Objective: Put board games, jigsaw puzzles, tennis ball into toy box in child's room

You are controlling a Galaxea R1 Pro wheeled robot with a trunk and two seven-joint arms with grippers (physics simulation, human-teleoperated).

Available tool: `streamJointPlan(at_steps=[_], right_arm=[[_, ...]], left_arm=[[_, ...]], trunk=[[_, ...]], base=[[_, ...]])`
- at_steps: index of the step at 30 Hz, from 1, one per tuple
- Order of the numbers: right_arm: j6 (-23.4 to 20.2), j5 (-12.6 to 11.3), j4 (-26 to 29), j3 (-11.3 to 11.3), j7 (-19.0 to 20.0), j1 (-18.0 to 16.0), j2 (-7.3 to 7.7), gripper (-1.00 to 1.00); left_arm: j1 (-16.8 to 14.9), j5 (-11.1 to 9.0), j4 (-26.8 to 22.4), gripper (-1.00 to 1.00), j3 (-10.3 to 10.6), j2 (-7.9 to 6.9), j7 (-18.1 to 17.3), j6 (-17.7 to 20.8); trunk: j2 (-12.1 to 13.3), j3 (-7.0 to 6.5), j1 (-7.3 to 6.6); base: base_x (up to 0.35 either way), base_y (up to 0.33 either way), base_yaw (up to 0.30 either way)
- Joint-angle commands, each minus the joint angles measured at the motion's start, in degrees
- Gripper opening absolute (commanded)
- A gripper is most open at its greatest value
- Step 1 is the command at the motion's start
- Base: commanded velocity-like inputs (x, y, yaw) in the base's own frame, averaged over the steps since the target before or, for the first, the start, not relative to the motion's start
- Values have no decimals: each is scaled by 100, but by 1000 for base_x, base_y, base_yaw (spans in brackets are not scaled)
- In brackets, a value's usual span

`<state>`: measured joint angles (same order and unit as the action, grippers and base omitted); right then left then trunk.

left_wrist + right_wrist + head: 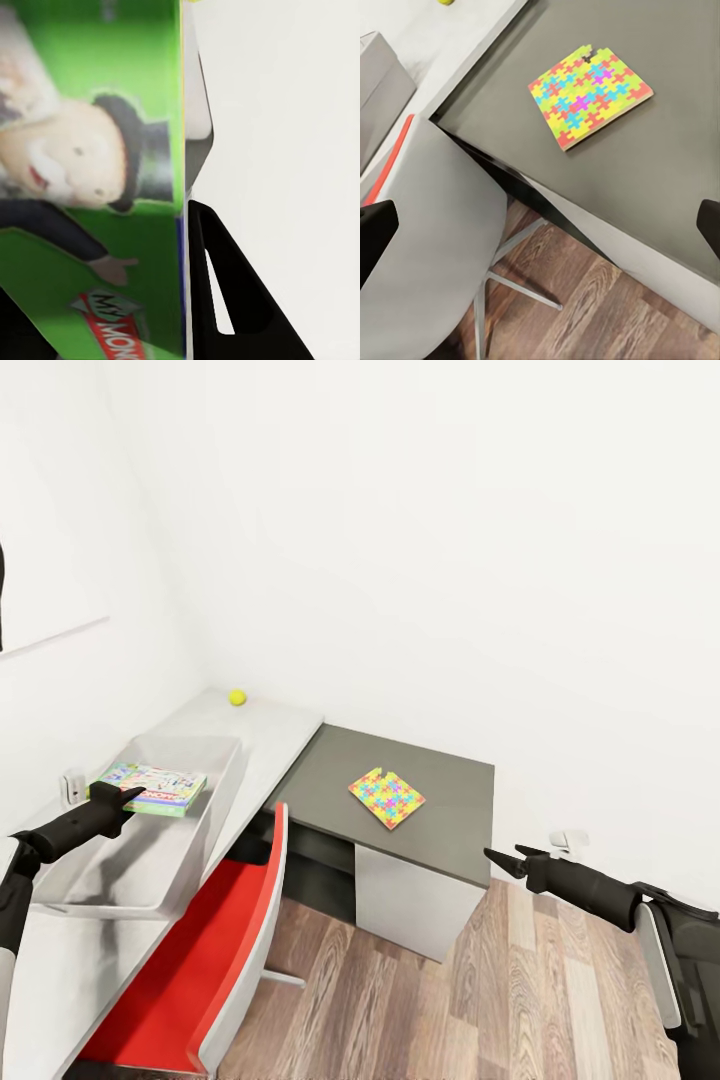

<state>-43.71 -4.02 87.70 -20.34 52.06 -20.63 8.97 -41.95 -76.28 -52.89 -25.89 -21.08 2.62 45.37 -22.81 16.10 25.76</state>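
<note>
Left tool (128,794) pinches the board game (150,788) over the toy box (200,830), its far edge hidden; right tool (497,857) seemingly spread.

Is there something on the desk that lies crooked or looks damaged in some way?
The jigsaw puzzle lies turned at an angle to the edges of the dark grey desk section, and one corner is jagged, as if pieces are missing. The tennis ball sits loose near the wall. Nothing looks spilled.
</note>
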Motion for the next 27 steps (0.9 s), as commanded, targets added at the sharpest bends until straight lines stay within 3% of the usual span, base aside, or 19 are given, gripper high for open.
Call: streamJointPlan(at_steps=[1,27], right_arm=[[-50,-42,1,-4,-3,-5,1,100],[-50,-41,2,-5,-3,-8,8,100]], left_arm=[[-6,-40,-2,-100,-12,1,27,31],[-11,-38,-2,-100,-8,7,21,30]], trunk=[[-11,17,3],[-11,248,3]], base=[[0,0,0],[0,0,0]])
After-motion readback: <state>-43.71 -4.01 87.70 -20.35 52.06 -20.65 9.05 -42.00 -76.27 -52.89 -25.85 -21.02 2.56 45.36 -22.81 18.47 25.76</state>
